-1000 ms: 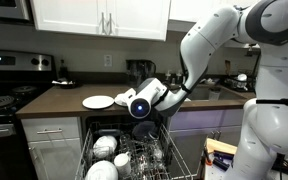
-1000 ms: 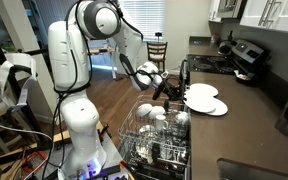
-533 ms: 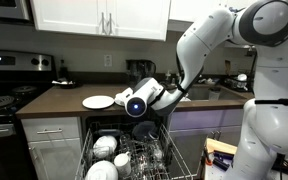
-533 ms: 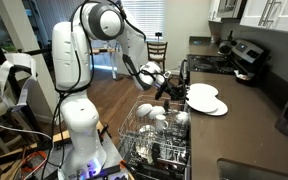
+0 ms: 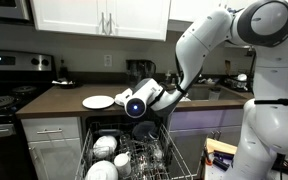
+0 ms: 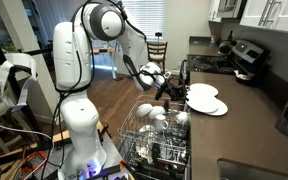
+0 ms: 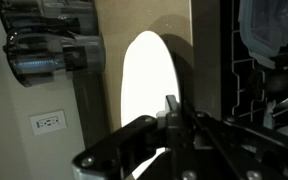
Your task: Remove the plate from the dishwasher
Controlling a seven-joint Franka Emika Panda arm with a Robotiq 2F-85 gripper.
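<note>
While its dark fingers are clenched together, the hand (image 7: 171, 108) pinches the rim of the smooth, round white plate (image 7: 144, 85). The plate is held just over the dark brown bench (image 5: 54, 100), above the open dishwasher (image 5: 134, 152) and its grey wire rack.

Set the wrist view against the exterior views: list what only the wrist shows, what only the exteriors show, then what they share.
Wrist view only: a close look at the gripper, its fingers closed at the rim of the white plate.
Exterior views only: the robot arm, the stove, the upper cabinets, the bowls in the dishwasher rack, and a second plate on the counter.
Shared: the white plate, the gripper, the counter, the dishwasher rack and the dark appliance by the wall.
</note>
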